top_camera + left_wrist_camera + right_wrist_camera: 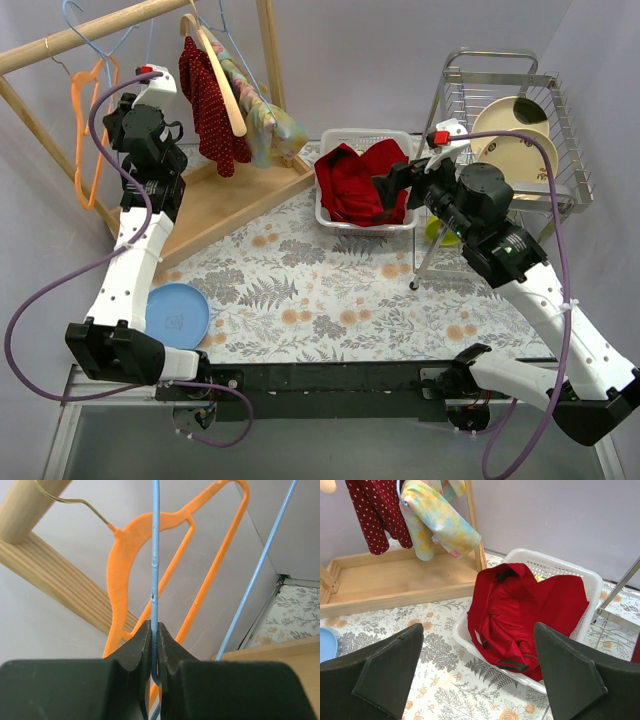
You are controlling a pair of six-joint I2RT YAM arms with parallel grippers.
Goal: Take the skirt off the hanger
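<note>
My left gripper is raised by the clothes rail and shut on the thin blue wire hanger, whose wire runs up between the jaws. No garment shows on that hanger. A red garment lies crumpled in the white basket; it also shows in the right wrist view. My right gripper is open and empty, hovering just in front of the basket, its midpoint in line with the red garment.
A red polka-dot garment on a wooden hanger and a pastel floral garment hang from the rail. An orange hanger hangs at the left. A blue plate lies near left. A wire dish rack stands at the right.
</note>
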